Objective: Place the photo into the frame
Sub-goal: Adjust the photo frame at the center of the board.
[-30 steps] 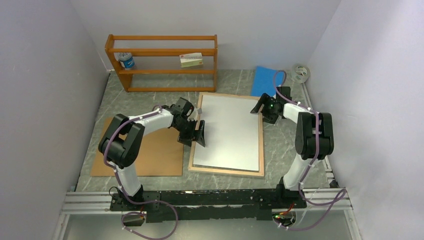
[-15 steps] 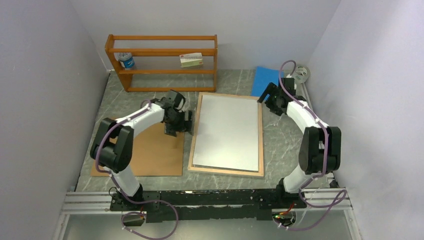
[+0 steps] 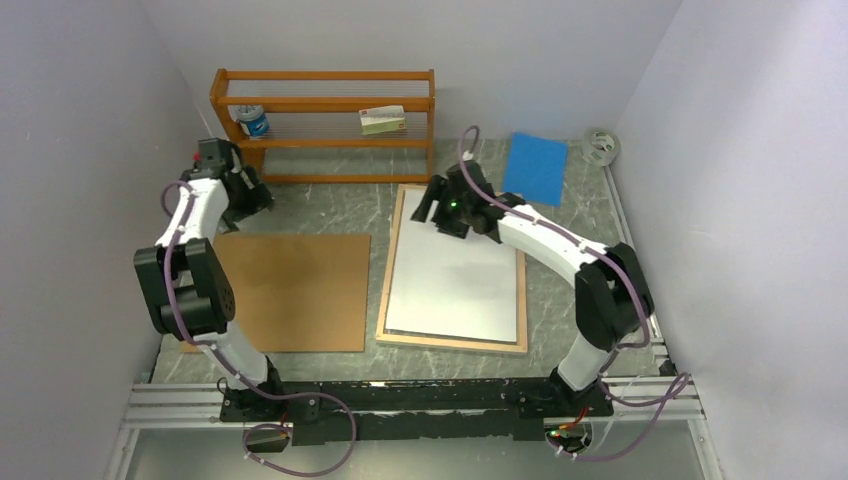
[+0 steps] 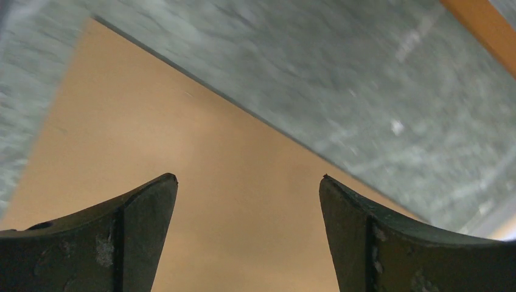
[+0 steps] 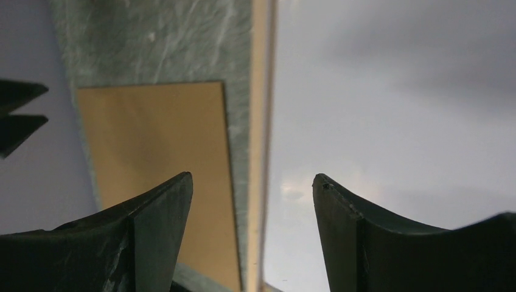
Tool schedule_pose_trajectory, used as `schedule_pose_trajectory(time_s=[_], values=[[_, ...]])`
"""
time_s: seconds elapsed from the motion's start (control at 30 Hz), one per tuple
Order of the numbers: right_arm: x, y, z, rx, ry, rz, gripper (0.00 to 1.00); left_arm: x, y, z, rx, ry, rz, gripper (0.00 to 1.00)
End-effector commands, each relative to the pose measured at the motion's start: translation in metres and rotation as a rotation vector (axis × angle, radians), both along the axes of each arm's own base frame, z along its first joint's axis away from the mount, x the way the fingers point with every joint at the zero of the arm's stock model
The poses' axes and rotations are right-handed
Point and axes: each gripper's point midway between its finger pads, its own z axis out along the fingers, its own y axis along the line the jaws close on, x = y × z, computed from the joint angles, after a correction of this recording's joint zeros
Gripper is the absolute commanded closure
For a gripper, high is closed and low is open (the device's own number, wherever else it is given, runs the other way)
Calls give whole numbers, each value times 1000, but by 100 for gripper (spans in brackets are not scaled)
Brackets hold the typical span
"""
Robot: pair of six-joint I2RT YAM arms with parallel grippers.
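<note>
The frame [image 3: 523, 300] lies flat mid-table with its light wood reverse up. The photo [image 3: 455, 280] rests inside it, white reverse up. My right gripper [image 3: 428, 210] hovers open over the frame's far left corner. In the right wrist view its jaws [image 5: 252, 179] straddle the frame's wood edge [image 5: 260, 121], the photo [image 5: 395, 109] to the right, nothing between them. My left gripper [image 3: 260, 198] is open at the far left near the shelf's foot. Its wrist view shows the gripper [image 4: 248, 182] empty above the brown backing board [image 4: 182, 152].
The brown backing board [image 3: 285, 290] lies left of the frame. An orange shelf rack [image 3: 325, 100] at the back holds a can [image 3: 254, 122] and a box [image 3: 383, 119]. A blue pad [image 3: 535, 167] and a tape roll [image 3: 601, 146] sit at the far right.
My left arm swung from the frame's left edge out to the far left by the shelf, jaws wider. My right arm crossed from the frame's far right corner to its far left corner.
</note>
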Motion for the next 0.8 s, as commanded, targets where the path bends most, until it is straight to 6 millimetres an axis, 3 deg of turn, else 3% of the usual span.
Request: schedule_pose_trajectory(time_s=[0.0,0.13,0.23,0.47,0.77], values=[[-4,63,10,135,41,3,25,8,63,-10,113,39,69,8],[-12,113,16,152,43,58,26,11,100,-30,128,56,101,8],[-19,140,8,149,67,71,27,11,123,-49,126,93,123,9],[-24,175,-23,93,109,93,27,15,160,-60,222,155,139,7],[-22,185,-69,-65,171,50,24,15,140,-91,74,143,101,7]])
